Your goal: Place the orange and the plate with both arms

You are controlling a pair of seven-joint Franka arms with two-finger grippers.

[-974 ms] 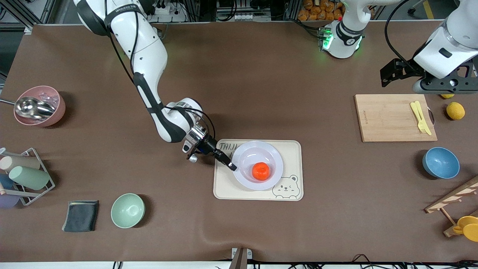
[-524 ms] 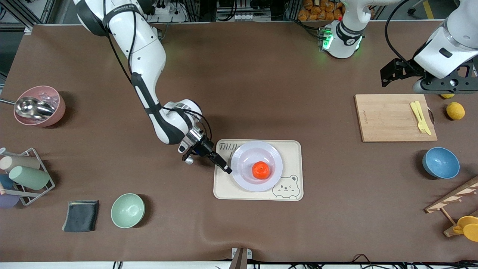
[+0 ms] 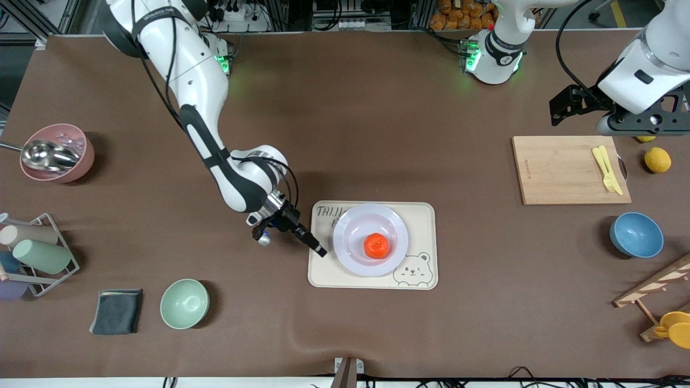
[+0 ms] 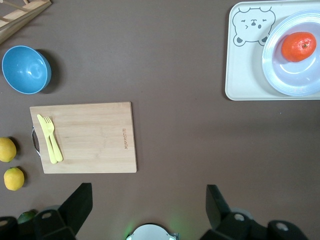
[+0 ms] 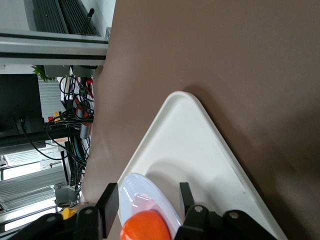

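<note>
The orange (image 3: 377, 246) lies in the middle of the pale plate (image 3: 350, 226), which rests flat on the cream bear-print tray (image 3: 420, 215). My right gripper (image 3: 317, 250) is open and low over the tray's edge at the right arm's end, just clear of the plate's rim. In the right wrist view the plate (image 5: 137, 192) and orange (image 5: 145, 227) show past the spread fingers (image 5: 110, 200). My left gripper (image 3: 563, 105) waits open and empty in the air over the table beside the cutting board.
A wooden cutting board (image 3: 570, 170) with a yellow fork and knife (image 3: 606, 168), a lemon (image 3: 657, 159) and a blue bowl (image 3: 636, 234) lie at the left arm's end. A green bowl (image 3: 184, 303), dark cloth (image 3: 116, 311), pink bowl (image 3: 85, 160) and cup rack (image 3: 32, 253) sit at the right arm's end.
My right gripper has let go of the plate's rim and drawn back toward the right arm's end of the table. The plate has settled flat on the tray. The left arm has not moved.
</note>
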